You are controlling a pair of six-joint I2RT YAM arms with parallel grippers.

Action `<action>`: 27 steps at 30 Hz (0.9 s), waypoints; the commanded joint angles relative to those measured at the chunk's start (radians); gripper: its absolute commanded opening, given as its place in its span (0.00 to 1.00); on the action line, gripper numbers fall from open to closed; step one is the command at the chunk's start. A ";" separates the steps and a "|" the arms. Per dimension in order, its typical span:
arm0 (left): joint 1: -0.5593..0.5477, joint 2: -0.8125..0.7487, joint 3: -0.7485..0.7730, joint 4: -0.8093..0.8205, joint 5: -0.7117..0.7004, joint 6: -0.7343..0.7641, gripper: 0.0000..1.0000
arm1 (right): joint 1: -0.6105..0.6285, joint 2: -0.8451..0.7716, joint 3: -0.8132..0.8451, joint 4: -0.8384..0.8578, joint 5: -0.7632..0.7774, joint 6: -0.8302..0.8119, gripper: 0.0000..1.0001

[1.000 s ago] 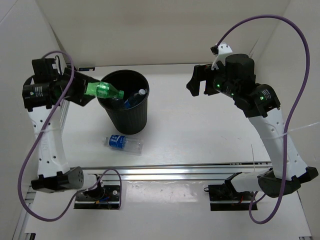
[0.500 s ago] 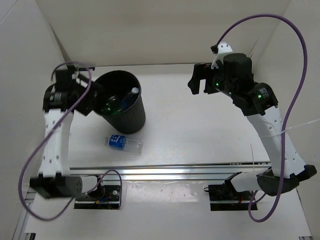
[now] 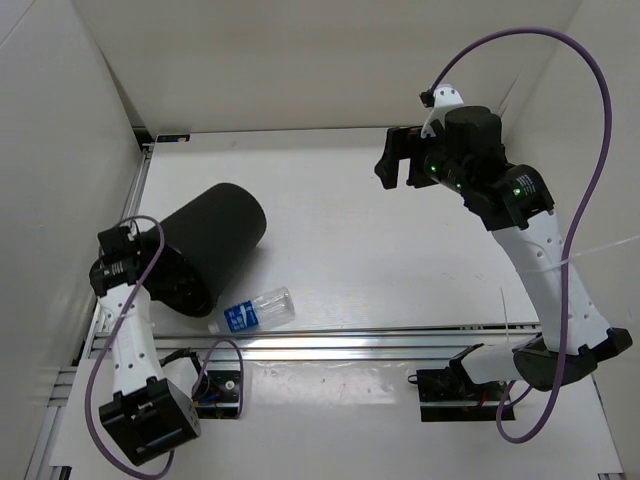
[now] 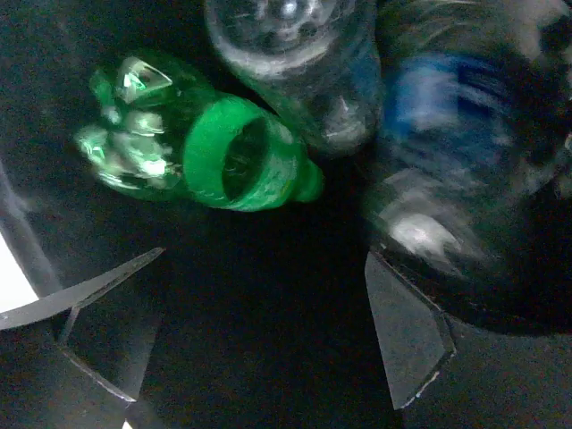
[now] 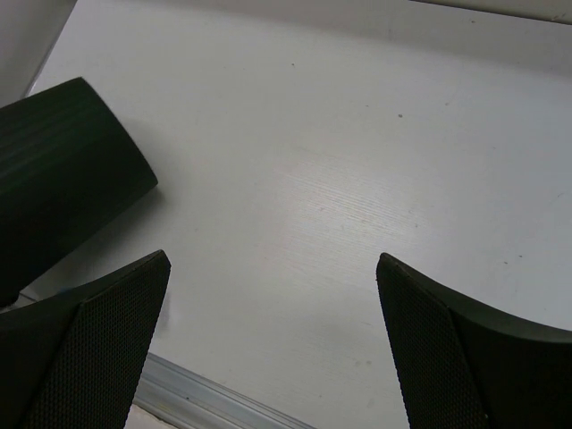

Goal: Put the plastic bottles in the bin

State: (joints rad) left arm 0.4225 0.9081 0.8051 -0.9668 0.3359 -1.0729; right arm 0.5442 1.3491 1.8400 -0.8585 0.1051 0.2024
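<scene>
**A:** The bin point(image 3: 215, 235) is down! Half a second ago it stood tilted at the back left. Now it lies on its side at the front left, mouth towards the left arm.

**B:** The left gripper point(image 4: 265, 252) has swung down and forward with it, fingers spread wide and pinching nothing, looking straight into the dark mouth.

**A:** What's in there? The overhead view hides it.

**B:** A glossy, lumpy green bottle point(image 4: 228, 152), a clear bottle point(image 4: 295, 54) cut off at the top edge, and a blue-labelled bottle point(image 4: 465, 134), badly blurred.

**A:** And the fourth?

**B:** The loose bottle point(image 3: 252, 311) has turned and slid closer to the rail point(image 3: 400, 340). It's just beside the bin's rim, but I can't tell if they touch.

**A:** The right gripper point(image 5: 273, 257) hasn't budged. Its textured fingers are apart over the matte white table point(image 3: 400, 260), well away.
</scene>
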 commanded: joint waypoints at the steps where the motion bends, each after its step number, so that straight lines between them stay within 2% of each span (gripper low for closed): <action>1: -0.010 0.050 0.143 0.077 0.069 0.085 1.00 | -0.003 0.001 0.007 0.036 0.008 -0.003 1.00; 6: -0.010 0.136 0.250 0.077 0.043 0.130 1.00 | -0.003 0.001 -0.002 0.046 0.018 -0.003 1.00; 11: -0.019 0.158 0.279 0.111 0.032 0.130 1.00 | -0.003 -0.008 -0.002 0.046 0.027 -0.012 1.00; 22: -0.028 0.186 0.267 0.129 0.014 0.119 1.00 | -0.003 -0.008 -0.012 0.046 0.027 -0.012 1.00; 27: -0.037 0.196 0.244 0.224 0.005 0.058 1.00 | -0.003 -0.008 -0.021 0.046 0.027 -0.012 1.00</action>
State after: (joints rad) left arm 0.3931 1.1057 1.0481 -0.8303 0.3481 -0.9771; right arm 0.5442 1.3495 1.8332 -0.8570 0.1150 0.2020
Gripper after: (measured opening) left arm 1.000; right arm 0.998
